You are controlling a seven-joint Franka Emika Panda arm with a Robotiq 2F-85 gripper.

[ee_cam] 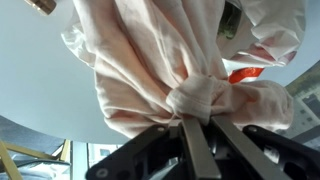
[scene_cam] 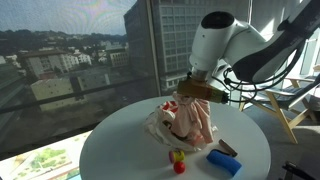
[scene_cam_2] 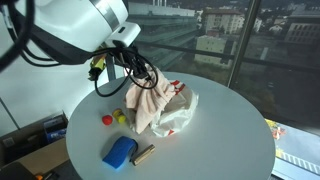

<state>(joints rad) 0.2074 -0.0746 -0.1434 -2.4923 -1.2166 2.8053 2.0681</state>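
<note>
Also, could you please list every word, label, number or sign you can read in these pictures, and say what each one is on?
No text can be read in any view.
White plastic bag: red marks on it, too blurred to read as words.
Pink cloth: no lettering visible.
Blue object: no label visible.
Round white table: no markings visible.

The cloth (scene_cam: 192,118) hangs from the gripper (ee_cam: 198,120) over the middle of the table (scene_cam: 110,145), with its lower end at the tabletop. The bag (scene_cam_2: 187,108) lies on the table, touching the cloth. In an exterior view, two small pieces (scene_cam_2: 113,118) lie just left of the cloth. The block (scene_cam_2: 119,152) lies in front of them, near the table edge. The cylinder (scene_cam_2: 143,154) lies just beside the block, on its right.
</note>
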